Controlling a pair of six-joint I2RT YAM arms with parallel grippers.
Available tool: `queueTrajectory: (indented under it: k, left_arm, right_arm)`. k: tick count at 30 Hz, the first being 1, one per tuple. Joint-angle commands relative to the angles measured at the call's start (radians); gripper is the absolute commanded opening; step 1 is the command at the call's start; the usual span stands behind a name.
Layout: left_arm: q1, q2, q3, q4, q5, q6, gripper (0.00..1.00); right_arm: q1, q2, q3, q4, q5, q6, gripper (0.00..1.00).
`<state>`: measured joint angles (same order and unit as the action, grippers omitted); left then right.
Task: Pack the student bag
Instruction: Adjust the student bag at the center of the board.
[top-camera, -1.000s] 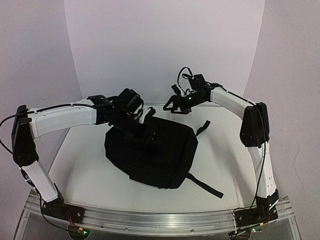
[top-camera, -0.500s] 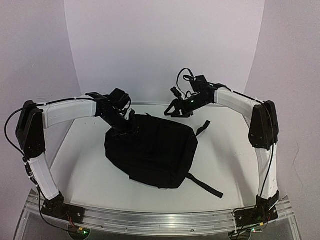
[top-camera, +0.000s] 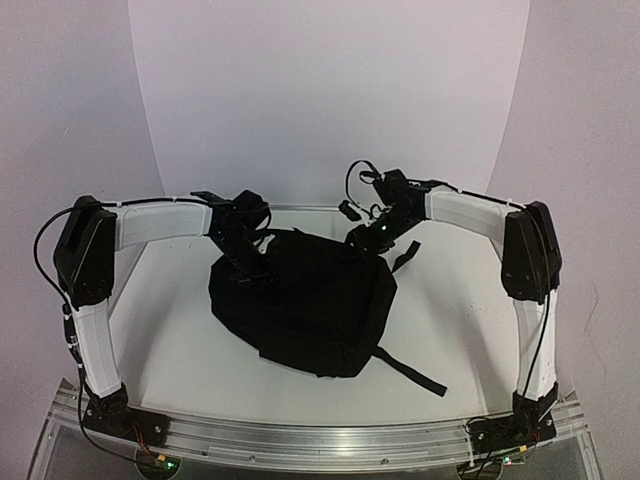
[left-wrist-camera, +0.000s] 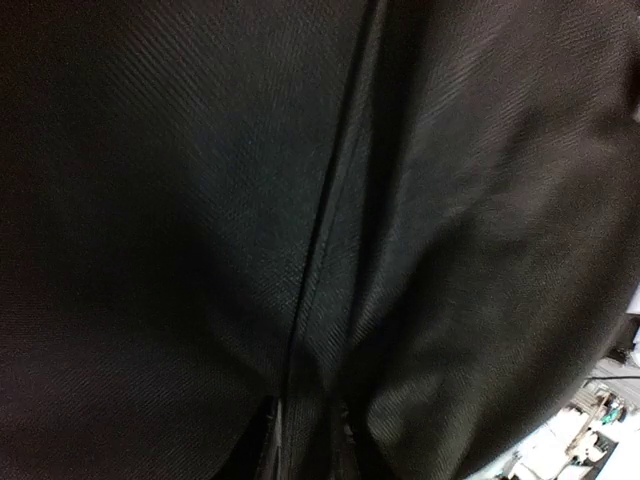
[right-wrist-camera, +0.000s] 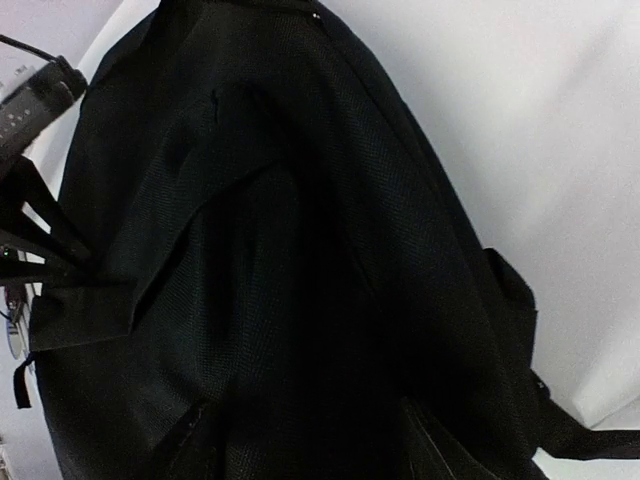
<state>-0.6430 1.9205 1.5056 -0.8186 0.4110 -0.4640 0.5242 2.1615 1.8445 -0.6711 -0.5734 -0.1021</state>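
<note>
The left pincer (top-camera: 247, 268) bends down from its white arm (top-camera: 160, 222), and its tip touches the student bag (top-camera: 310, 300) at the far left corner. From this pincer the bag spreads to the right and toward the arm bases, lying flat on the white table (top-camera: 170, 350). In the left wrist view the black cloth of the bag (left-wrist-camera: 180, 200) fills almost the whole picture, very close to the camera. One seam (left-wrist-camera: 322, 230) runs down toward the place where the fingers are. The fingers are only dark shapes against dark cloth at the bottom edge, so I cannot tell if this pincer is clenched on the cloth or only pressed on it.

The right pincer (top-camera: 366, 236) reaches in from the other side and hangs at the far right corner of the bag, close above the cloth. From it the bag lies to the left and nearer to the bases. In the right wrist view its two fingers (right-wrist-camera: 185, 455) show at the bottom edge, well apart from each other, so this pincer is released and grasps nothing. The rounded black body of the bag (right-wrist-camera: 300, 250) lies in front of them. Just to the right of this pincer a short black strap (top-camera: 405, 255) sticks out from the bag onto the table. Well apart from the pincer, toward the bases, a long strap (top-camera: 412, 371) leaves the near right corner of the bag and lies straight on the table.
</note>
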Motion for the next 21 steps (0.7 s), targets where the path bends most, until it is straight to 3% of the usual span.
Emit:
queueTrajectory:
  k: [1,4,8,15,21]
  left_arm:
    - [0.130,-0.025,0.110,-0.010,0.004,0.033,0.33]
    - [0.232,-0.003,0.167,0.000,-0.034,0.022,0.58]
    - [0.325,0.091,0.337,-0.026,-0.082,0.045,0.70]
    - [0.385,0.320,0.609,-0.118,-0.019,0.112,0.78]
    - [0.373,0.355,0.544,-0.052,0.185,0.149,0.77]
  right_arm:
    - [-0.134,0.146,0.171,-0.091,0.239,-0.055,0.57]
    - [-0.154,0.183,0.362,-0.114,0.215,-0.050,0.64]
    - [-0.155,0.124,0.430,-0.131,0.155,-0.040,0.78]
    - [-0.155,-0.127,0.034,-0.130,0.098,-0.006,0.90]
    - [-0.166,-0.257,-0.239,-0.141,0.067,-0.002,0.88]
